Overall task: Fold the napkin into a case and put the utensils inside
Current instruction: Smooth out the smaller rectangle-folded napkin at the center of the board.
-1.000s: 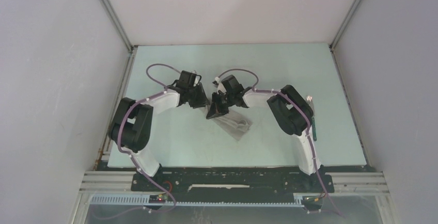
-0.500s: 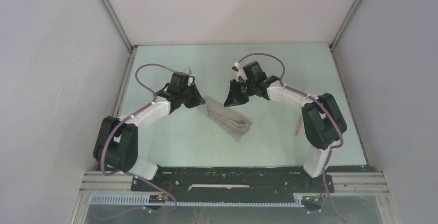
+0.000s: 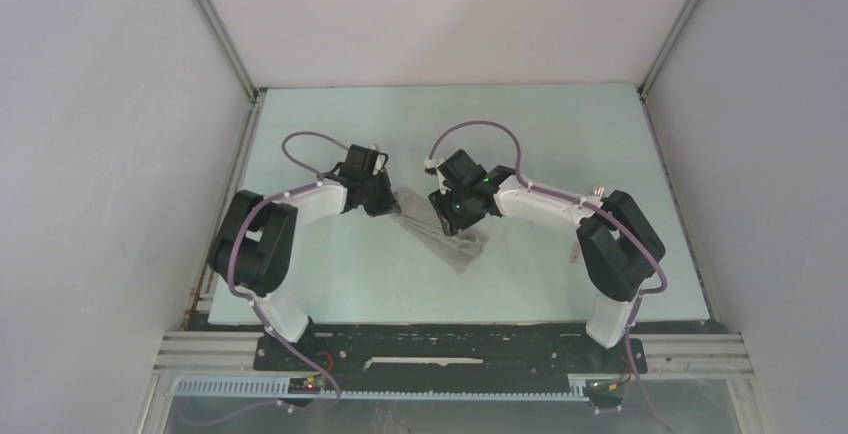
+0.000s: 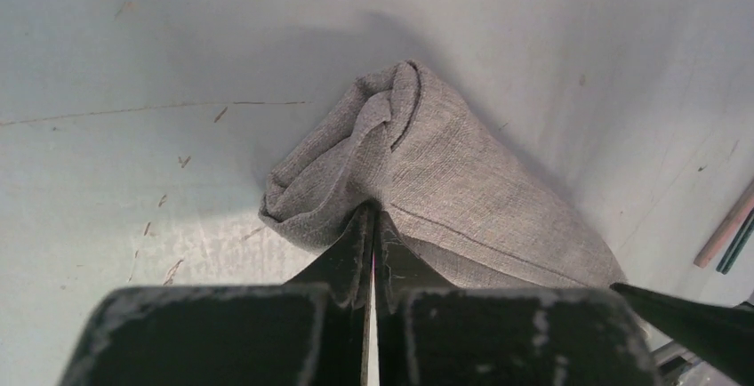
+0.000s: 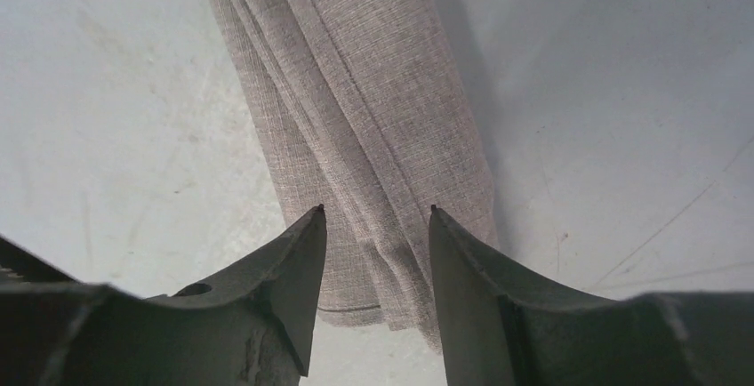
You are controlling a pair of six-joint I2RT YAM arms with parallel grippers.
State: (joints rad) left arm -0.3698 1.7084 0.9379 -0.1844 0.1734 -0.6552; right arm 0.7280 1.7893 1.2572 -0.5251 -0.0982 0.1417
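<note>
The napkin (image 3: 447, 230), already folded narrow at mid-table, is pinched at its left end by the left gripper (image 4: 372, 214) and straddled by the right gripper (image 5: 377, 213), fingers parted, while the utensils (image 4: 727, 237) are seen to the right, not yet inserted.

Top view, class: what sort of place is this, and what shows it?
Probably a lab robot test cell: bare white walls enclose a pale table; two arms on a metal rail handle a grey napkin.
</note>
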